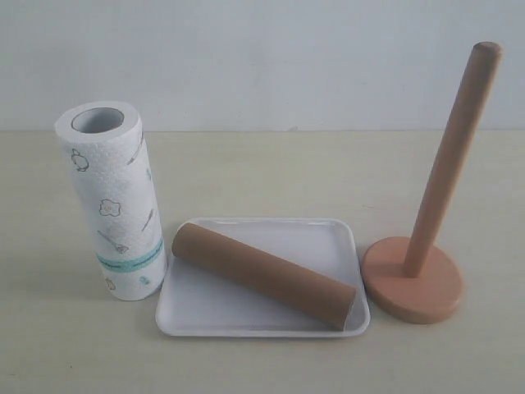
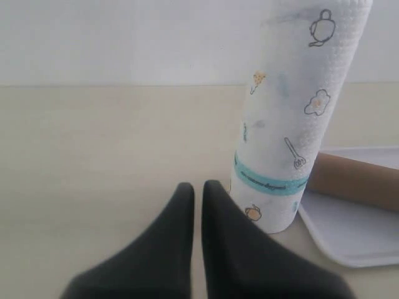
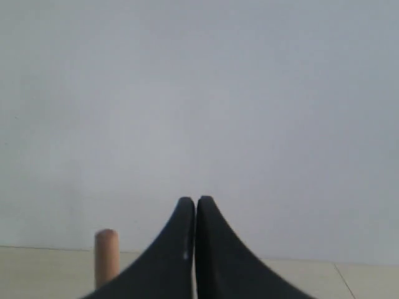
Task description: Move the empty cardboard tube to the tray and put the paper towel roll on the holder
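The brown cardboard tube (image 1: pixel 264 276) lies diagonally inside the white tray (image 1: pixel 197 316) at the front centre. To the tray's left the paper towel roll (image 1: pixel 113 201) stands upright on the table. The wooden holder (image 1: pixel 413 283) stands to the tray's right, its dowel (image 1: pixel 452 156) bare. Neither gripper shows in the exterior view. My left gripper (image 2: pixel 197 187) is shut and empty, low over the table just beside the paper towel roll (image 2: pixel 293 112), with the tube (image 2: pixel 355 177) and tray (image 2: pixel 349 240) beyond. My right gripper (image 3: pixel 196 200) is shut and empty, higher than the dowel's tip (image 3: pixel 106 255).
A pale wall runs behind the beige table (image 1: pixel 271 172). Bare tabletop (image 2: pixel 106 143) lies in front of my left gripper.
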You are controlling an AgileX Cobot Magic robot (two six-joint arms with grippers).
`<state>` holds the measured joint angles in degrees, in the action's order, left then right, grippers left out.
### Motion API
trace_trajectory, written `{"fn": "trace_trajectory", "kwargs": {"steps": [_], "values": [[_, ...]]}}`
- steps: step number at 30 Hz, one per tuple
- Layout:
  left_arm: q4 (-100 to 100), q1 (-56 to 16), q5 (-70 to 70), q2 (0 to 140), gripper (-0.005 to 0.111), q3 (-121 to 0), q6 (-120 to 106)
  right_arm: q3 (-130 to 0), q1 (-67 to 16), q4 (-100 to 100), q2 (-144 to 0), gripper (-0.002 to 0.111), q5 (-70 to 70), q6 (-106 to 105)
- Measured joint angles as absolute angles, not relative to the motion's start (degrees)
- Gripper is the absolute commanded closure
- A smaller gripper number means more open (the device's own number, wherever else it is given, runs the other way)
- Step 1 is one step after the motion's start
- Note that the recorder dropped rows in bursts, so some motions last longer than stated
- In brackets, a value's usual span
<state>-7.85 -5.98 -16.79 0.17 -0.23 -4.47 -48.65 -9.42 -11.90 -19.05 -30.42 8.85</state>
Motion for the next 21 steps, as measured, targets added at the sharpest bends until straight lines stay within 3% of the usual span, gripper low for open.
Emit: {"fn": "trace_trajectory", "kwargs": {"steps": [5, 12, 21], "values": [[-7.85, -5.98, -16.79, 0.17, 0.103, -0.23, -4.47, -28.91, -3.53, -10.17, -12.73, 0.108, -19.88, 8.85], [-7.85, -5.98, -16.79, 0.17, 0.103, -0.23, -4.47, -6.81, -2.74, -8.89, -6.47, 0.108, -8.81, 9.00], [-7.85, -5.98, -16.79, 0.17, 0.103, -0.23, -4.47, -0.21, -2.74, -7.91, -5.77, 0.108, -6.18, 9.10]]}}
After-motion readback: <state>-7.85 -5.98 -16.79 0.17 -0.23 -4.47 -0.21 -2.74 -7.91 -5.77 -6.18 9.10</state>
